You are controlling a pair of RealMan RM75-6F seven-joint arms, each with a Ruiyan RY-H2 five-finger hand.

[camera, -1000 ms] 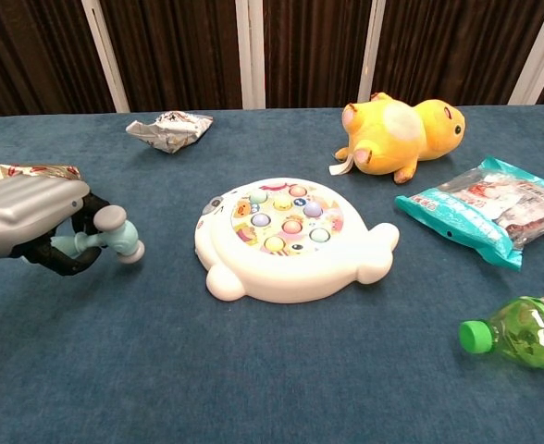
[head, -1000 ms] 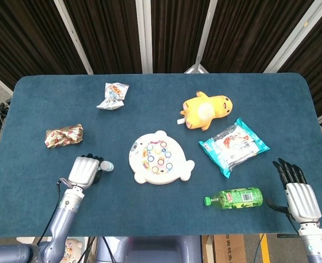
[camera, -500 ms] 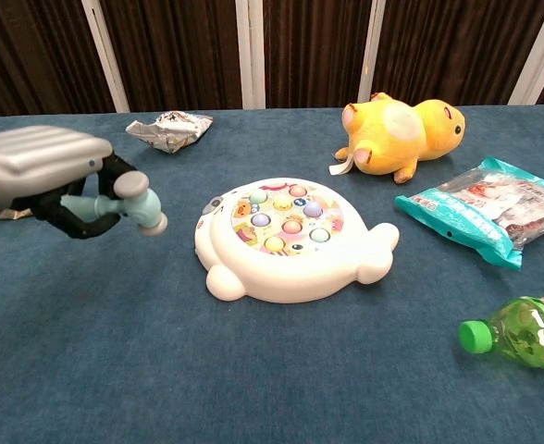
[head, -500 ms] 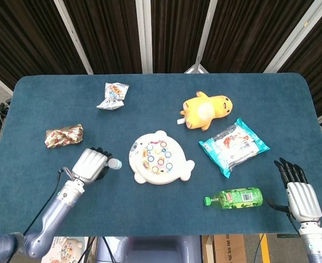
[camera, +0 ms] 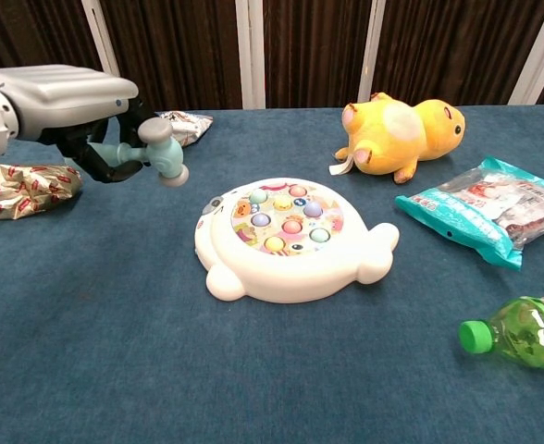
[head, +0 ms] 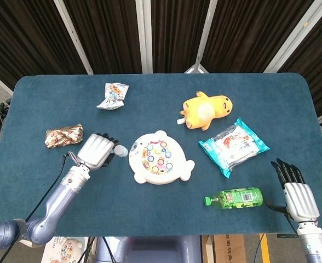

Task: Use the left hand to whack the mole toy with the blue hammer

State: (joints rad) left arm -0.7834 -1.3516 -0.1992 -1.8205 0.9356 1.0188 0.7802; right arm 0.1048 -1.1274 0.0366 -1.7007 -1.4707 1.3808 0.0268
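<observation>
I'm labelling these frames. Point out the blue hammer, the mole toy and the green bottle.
blue hammer (camera: 164, 155), chest view, on its head.
mole toy (camera: 286, 219), chest view, on its button panel.
green bottle (head: 239, 197), head view, on its label.

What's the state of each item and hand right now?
left hand: raised off the table, fingers gripping the blue hammer
blue hammer: held aloft, left of the mole toy, not touching it
mole toy: flat on table, untouched
right hand: empty, fingers extended
green bottle: lying on its side, capped
yellow plush: lying down
snack bag: lying flat
</observation>
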